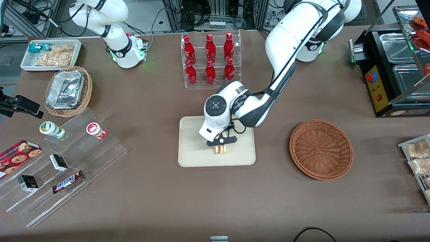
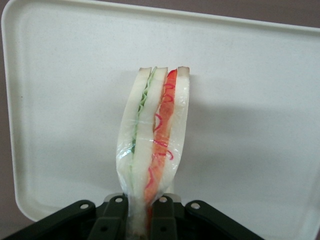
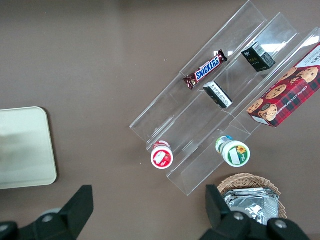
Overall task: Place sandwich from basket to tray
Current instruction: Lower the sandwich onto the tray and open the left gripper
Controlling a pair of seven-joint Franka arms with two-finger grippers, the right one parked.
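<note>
Centrally, black two-finger end effector (image 1: 221,144) clamped on wrapped triangular white-bread sandwich (image 2: 155,135), directly over flat beige rectangular tray (image 1: 191,158); round reddish-brown wicker basket (image 1: 321,149) well apart, toward working arm's end of brown worktop (image 1: 151,188).

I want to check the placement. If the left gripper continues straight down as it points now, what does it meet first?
Likely the tray: the gripper, shut on the sandwich, points down at its bare surface. The height above it is unclear.
</note>
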